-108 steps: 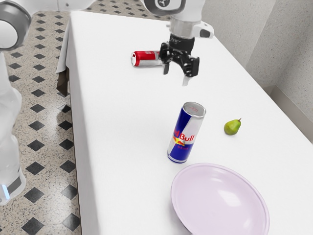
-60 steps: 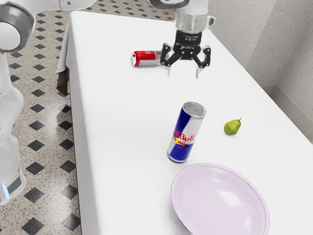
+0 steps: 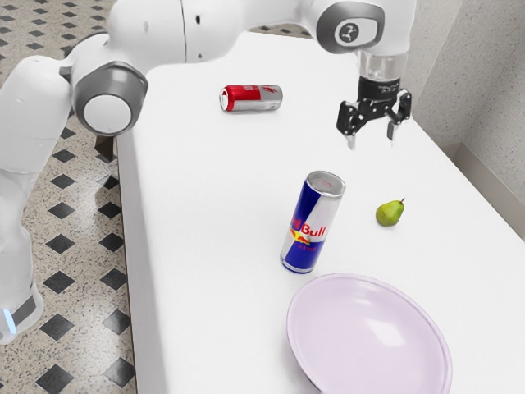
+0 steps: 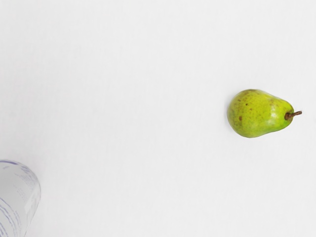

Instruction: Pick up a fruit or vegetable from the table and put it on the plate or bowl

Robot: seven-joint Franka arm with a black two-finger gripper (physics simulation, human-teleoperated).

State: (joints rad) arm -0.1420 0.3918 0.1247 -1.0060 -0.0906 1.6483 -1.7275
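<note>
A small green pear (image 3: pixel 390 213) lies on the white table, to the exterior view's right of a standing blue Red Bull can (image 3: pixel 312 222). The wrist view has the pear (image 4: pixel 257 112) lying on its side with its brown stem pointing to the right. A pale lilac plate (image 3: pixel 369 337) sits at the near edge of the table, below the can. My gripper (image 3: pixel 371 139) hangs open above the table, beyond the pear and well above it, with nothing between its fingers.
A red soda can (image 3: pixel 250 98) lies on its side at the far part of the table. A clear fingertip of my gripper pokes into a corner of the wrist view. The table's edge drops to a tiled floor (image 3: pixel 66 238) at the exterior view's left.
My gripper has swung from beside the red can toward the exterior view's right, to a spot beyond the pear, and its hand has turned. It stays open. Nothing on the table has moved.
</note>
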